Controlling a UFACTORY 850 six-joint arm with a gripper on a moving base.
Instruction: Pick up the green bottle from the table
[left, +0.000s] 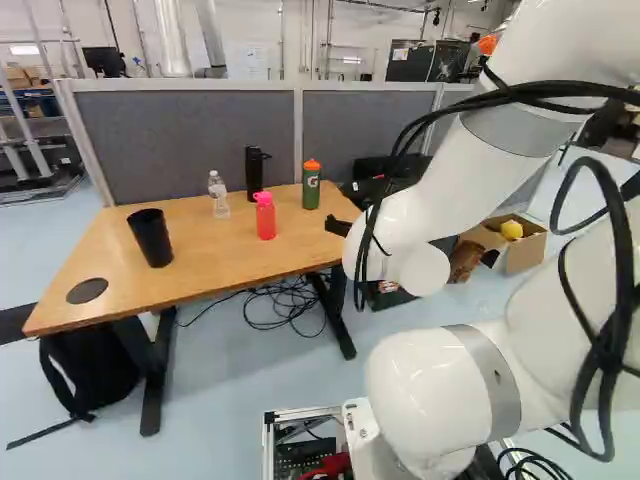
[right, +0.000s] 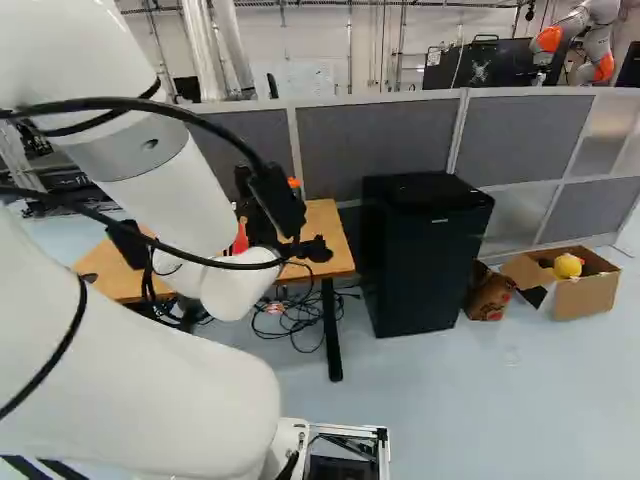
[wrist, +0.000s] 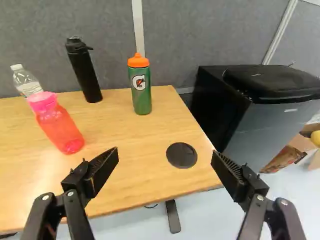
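"Green bottle (wrist: 141, 95): where is it from the pincer (right: 285, 215)?"

"Ahead of it, upright on the table (wrist: 135, 187), past the fingertips and touching neither. It lines up with the gap, toward the finger on the pink bottle's (wrist: 59, 125) side."

"And the fingers?"

"Spread wide, with nothing gripped. A black disc (wrist: 181, 155) in the tabletop shows ahead of the gap, nearer than the green one."

"Anything farther out?"

"A black bottle (wrist: 85, 70), ahead and off to the pink one's side, a bit beyond ours."

"How does ours look?"

"Straight and tall, dark green body, bright orange cap with a narrower top, and a pale round badge with an orange mark facing the pincer."
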